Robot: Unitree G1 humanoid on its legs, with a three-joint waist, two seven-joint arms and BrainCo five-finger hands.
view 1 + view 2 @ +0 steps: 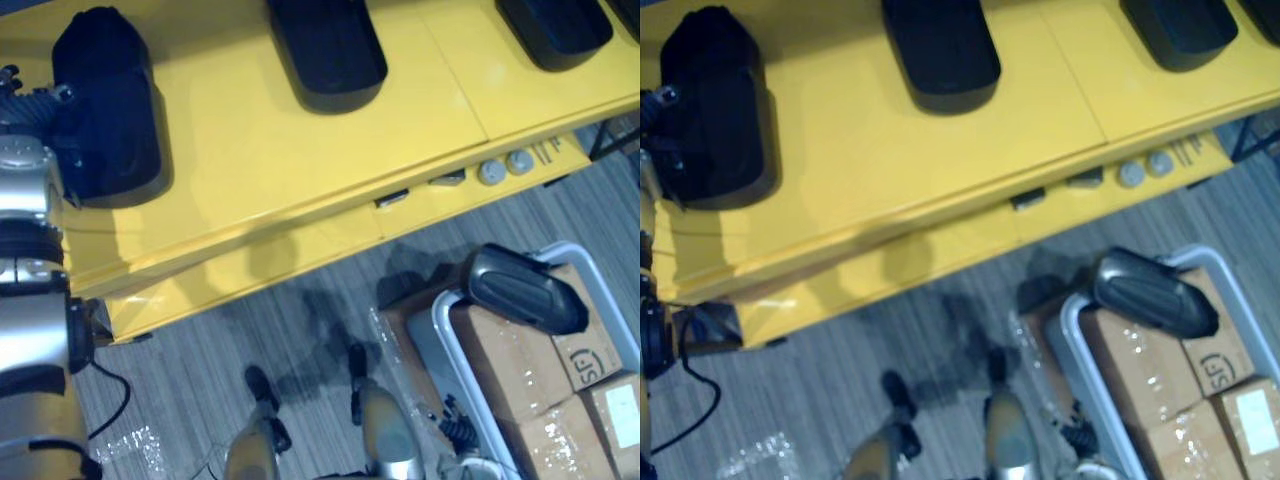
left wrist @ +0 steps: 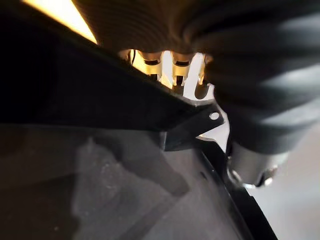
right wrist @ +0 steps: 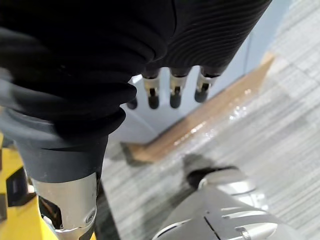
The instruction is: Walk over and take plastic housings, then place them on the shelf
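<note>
Black plastic housings on a yellow shelf, with one more lying apart at the near right.
Four glossy, rounded-oblong shells lie flat in a row on the shelf [image 1: 300,150], apart from each other: the left housing [image 1: 105,110], the middle housing [image 1: 325,50], the right housing [image 1: 553,30] and one more in the far right corner, the last three cut off at the far edge. A fifth housing [image 1: 525,290], seemingly dark grey, lies slanted on cardboard boxes [image 1: 510,370] at the near right.

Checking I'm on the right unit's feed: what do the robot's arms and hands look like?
The left arm is made of rounded silver-grey segments with black bands between them. The right hand has a dark ribbed cover over its back and wrist, and silver fingers with dark tips. The left hand has the same ribbed cover and silver fingers.
</note>
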